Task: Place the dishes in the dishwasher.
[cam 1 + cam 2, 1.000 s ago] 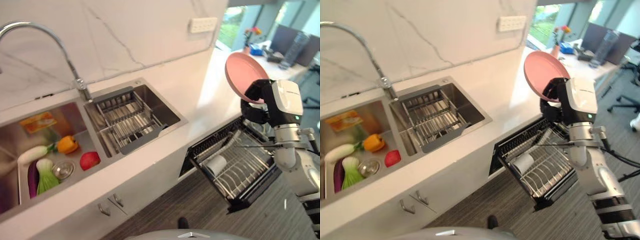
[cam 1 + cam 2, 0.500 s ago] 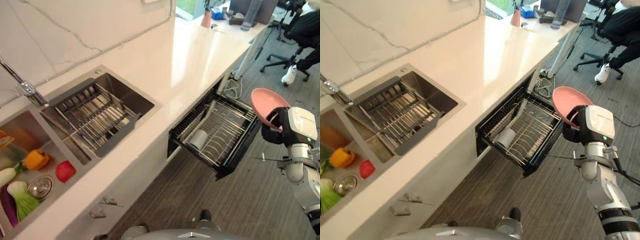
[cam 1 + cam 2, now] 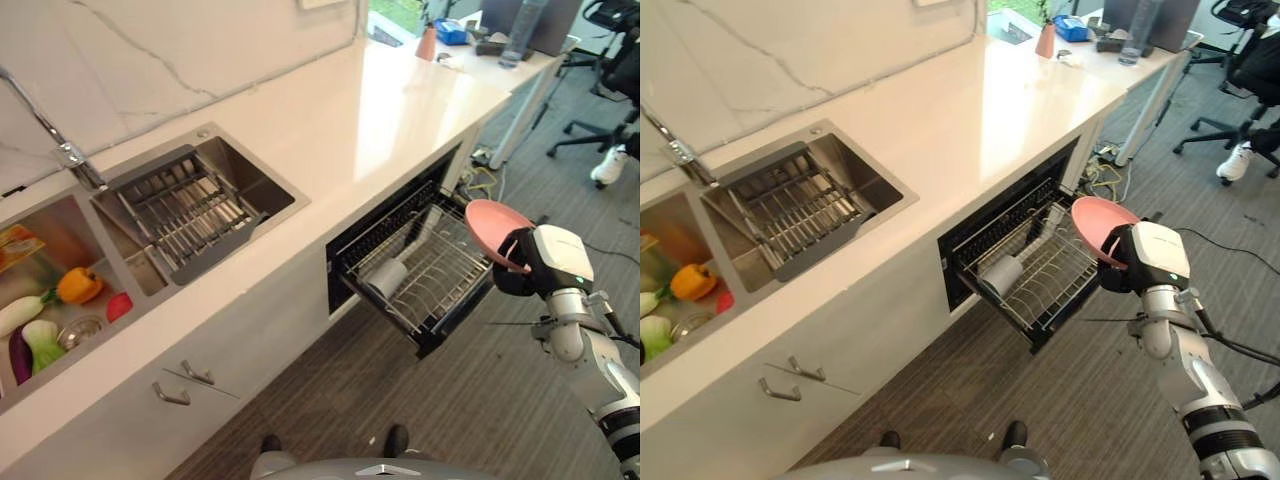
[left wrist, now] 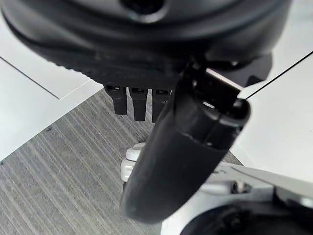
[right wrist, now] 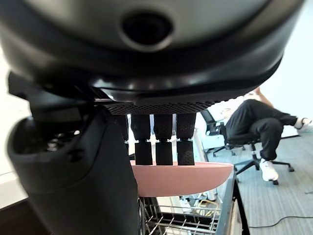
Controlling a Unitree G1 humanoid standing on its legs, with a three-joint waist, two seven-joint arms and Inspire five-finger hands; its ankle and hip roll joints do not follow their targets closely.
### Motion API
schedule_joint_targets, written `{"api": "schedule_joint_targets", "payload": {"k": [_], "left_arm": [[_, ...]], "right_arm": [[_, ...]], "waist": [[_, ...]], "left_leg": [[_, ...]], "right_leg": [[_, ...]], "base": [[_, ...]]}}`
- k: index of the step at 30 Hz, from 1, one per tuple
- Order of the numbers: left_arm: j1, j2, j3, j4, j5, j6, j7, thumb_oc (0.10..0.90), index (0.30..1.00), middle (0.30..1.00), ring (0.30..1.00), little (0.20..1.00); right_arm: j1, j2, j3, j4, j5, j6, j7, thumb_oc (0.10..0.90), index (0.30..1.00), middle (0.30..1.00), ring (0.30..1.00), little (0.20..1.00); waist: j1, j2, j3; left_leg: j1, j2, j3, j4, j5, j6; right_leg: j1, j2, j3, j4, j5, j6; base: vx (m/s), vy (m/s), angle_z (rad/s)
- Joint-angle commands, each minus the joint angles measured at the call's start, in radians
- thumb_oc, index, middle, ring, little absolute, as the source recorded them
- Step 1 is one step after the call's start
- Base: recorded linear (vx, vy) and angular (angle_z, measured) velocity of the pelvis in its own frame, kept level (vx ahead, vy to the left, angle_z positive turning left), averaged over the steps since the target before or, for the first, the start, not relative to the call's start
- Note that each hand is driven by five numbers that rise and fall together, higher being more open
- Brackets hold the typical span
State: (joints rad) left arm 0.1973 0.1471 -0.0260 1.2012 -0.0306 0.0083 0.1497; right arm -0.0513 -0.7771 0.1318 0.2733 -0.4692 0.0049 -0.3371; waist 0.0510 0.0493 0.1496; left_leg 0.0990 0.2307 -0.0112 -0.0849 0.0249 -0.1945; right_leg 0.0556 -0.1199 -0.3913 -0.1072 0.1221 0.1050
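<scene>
A pink plate [image 3: 497, 220] is tilted up in my right hand [image 3: 515, 272], just past the outer right edge of the pulled-out dishwasher rack [image 3: 455, 270]. In the right wrist view the fingers [image 5: 156, 142] lie over the plate's rim [image 5: 181, 178] and the thumb [image 5: 78, 186] curls round below it. A white cup [image 3: 388, 278] lies on its side in the rack's near left corner. My left hand [image 4: 146, 44] hangs over the striped floor with its fingers relaxed and nothing in it.
The white counter [image 3: 350, 120] runs above the rack. A sink holds a metal drainer [image 3: 185, 210] and vegetables [image 3: 45, 320] beside the faucet [image 3: 60, 150]. A seated person [image 5: 254, 122] and office chairs are at the far right, beyond grey carpet.
The camera has swung. My right hand has brought the pink plate down from above the counter to rack height, and closer to the rack's outer edge.
</scene>
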Motion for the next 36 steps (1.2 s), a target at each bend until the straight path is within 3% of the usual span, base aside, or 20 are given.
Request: {"api": "schedule_joint_targets", "payload": {"k": [1, 7, 12, 16, 21, 23, 29, 36], "left_arm": [[-0.029, 0.036, -0.086, 0.013, -0.026, -0.020, -0.001, 0.800, 0.900, 0.900, 0.900, 0.900], [-0.029, 0.049, -0.123, 0.002, -0.052, -0.027, -0.011, 0.800, 0.900, 0.900, 0.900, 0.900], [-0.023, 0.053, -0.137, 0.015, -0.061, -0.036, -0.010, 0.800, 0.900, 0.900, 0.900, 0.900], [-0.032, 0.063, -0.165, -0.015, -0.109, -0.049, -0.009, 0.800, 0.900, 0.900, 0.900, 0.900], [-0.037, 0.059, -0.166, -0.052, -0.190, -0.058, -0.012, 0.800, 0.900, 0.900, 0.900, 0.900], [-0.037, 0.054, -0.174, -0.064, -0.205, -0.061, -0.006, 0.800, 0.900, 0.900, 0.900, 0.900], [-0.036, 0.046, -0.188, -0.071, -0.221, -0.058, 0.003, 0.800, 0.900, 0.900, 0.900, 0.900], [-0.038, 0.038, -0.170, -0.053, -0.254, -0.051, 0.000, 0.800, 0.900, 0.900, 0.900, 0.900]], "right_arm": [[-0.159, -0.071, -0.022, 0.010, 0.009, -0.040, -0.052, 0.400, 0.300, 0.300, 0.300, 0.300], [-0.245, -0.076, -0.003, 0.229, 0.068, -0.015, -0.106, 0.400, 0.300, 0.300, 0.300, 0.300], [-0.364, -0.091, 0.058, 0.377, 0.103, -0.008, -0.117, 0.400, 0.300, 0.300, 0.300, 0.300], [-0.476, -0.079, 0.101, 0.523, 0.179, 0.001, -0.128, 0.400, 0.300, 0.300, 0.300, 0.300], [-0.504, -0.048, 0.099, 0.619, 0.216, 0.019, -0.147, 0.400, 0.300, 0.300, 0.300, 0.300], [-0.532, -0.031, 0.107, 0.682, 0.215, 0.042, -0.165, 0.800, 0.900, 0.900, 0.900, 0.900], [-0.558, -0.034, 0.102, 0.729, 0.197, 0.072, -0.209, 0.800, 0.900, 0.900, 0.900, 0.900], [-0.557, -0.065, 0.079, 0.681, 0.213, 0.074, -0.215, 0.800, 0.900, 0.900, 0.900, 0.900]], "waist": [[0.040, -0.013, -0.037], [0.083, 0.020, -0.003], [0.105, 0.041, 0.027], [0.123, 0.074, 0.075], [0.131, 0.094, 0.096], [0.132, 0.104, 0.105], [0.124, 0.114, 0.112], [0.104, 0.103, 0.109]], "left_leg": [[-0.016, -0.017, -0.036, 0.001, -0.058, 0.065], [-0.114, -0.029, -0.138, -0.002, -0.004, 0.044], [-0.153, -0.038, -0.162, -0.002, 0.016, 0.032], [-0.208, -0.050, -0.174, -0.002, 0.056, 0.021], [-0.237, -0.050, -0.168, -0.002, 0.078, 0.010], [-0.246, -0.046, -0.166, -0.002, 0.087, 0.004], [-0.249, -0.040, -0.164, -0.002, 0.093, 0.002], [-0.230, -0.033, -0.150, -0.002, 0.081, 0.006]], "right_leg": [[-0.015, -0.084, 0.005, 0.036, -0.099, 0.064], [-0.006, -0.075, -0.081, 0.032, -0.119, 0.045], [-0.017, -0.076, -0.104, 0.037, -0.118, 0.044], [-0.054, -0.087, -0.129, 0.055, -0.116, 0.043], [-0.068, -0.090, -0.148, 0.061, -0.118, 0.041], [-0.074, -0.086, -0.149, 0.062, -0.122, 0.038], [-0.077, -0.077, -0.142, 0.064, -0.132, 0.032], [-0.076, -0.073, -0.119, 0.062, -0.134, 0.031]], "base": [[-0.01, -0.041, 0.44], [-0.04, -0.067, 0.62], [-0.04, -0.026, 0.42], [-0.07, -0.010, 0.15], [-0.03, -0.038, 0.28], [-0.02, -0.046, 0.11], [0.01, -0.027, 0.02], [0.00, 0.001, -0.01]]}}
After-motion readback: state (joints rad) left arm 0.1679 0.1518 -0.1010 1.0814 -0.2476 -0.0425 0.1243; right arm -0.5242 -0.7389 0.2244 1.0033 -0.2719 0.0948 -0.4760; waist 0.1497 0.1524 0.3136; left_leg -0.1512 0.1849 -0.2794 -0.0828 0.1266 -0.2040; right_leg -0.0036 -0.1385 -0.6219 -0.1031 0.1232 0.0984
